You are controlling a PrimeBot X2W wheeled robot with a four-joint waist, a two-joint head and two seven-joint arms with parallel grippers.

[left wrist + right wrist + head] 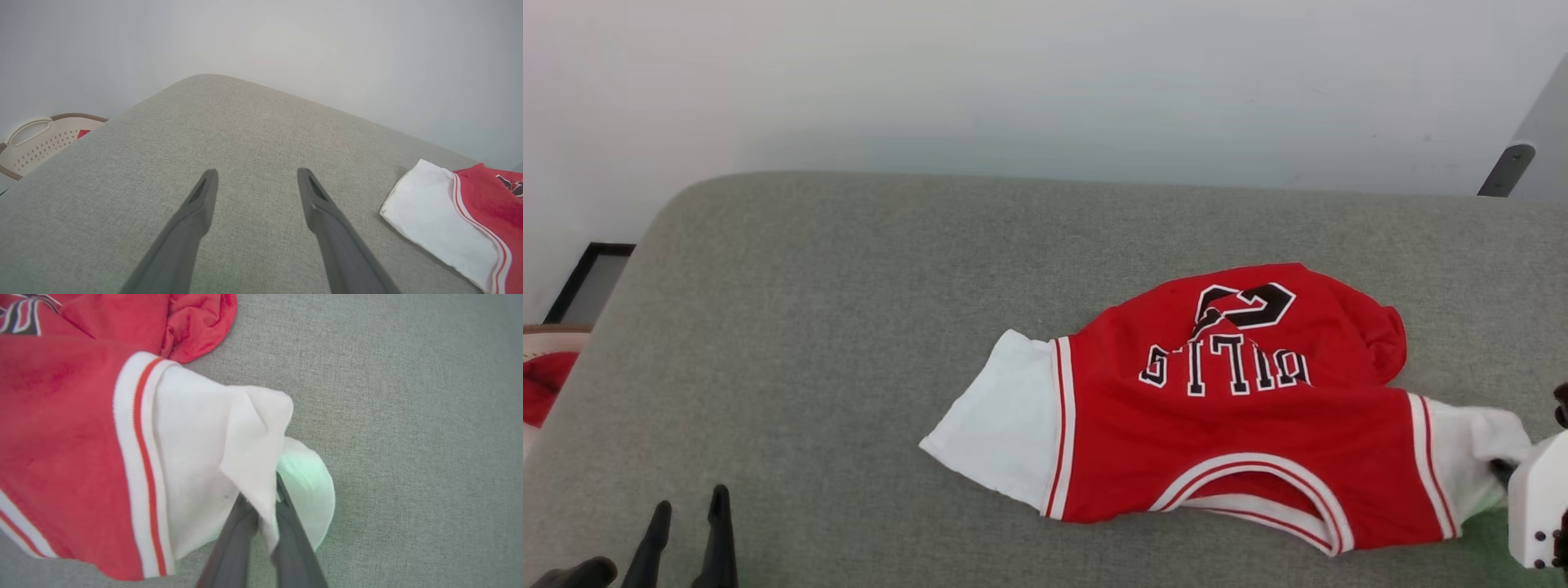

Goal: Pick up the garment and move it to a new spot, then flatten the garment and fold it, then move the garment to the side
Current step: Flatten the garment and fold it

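1. Location: the red jersey shirt with white short sleeves (1225,425) lies on the right half of the grey fabric-covered tabletop (849,327), collar near, crumpled hem (1376,339) far right.
2. The right end effector (263,502) is pinched narrow on the edge of the right white sleeve (196,428), which is bunched.
3. The step looks like flattening. Draw the sleeve right, low and gentle, so the cloth stays in the thin pinch. The hem likely needs its own tug.
4. The right arm sits low at the near right edge, fingers angled into the sleeve.
5. The left end effector (255,175) is wide and empty, hovering over bare tabletop near left, well apart from the shirt.
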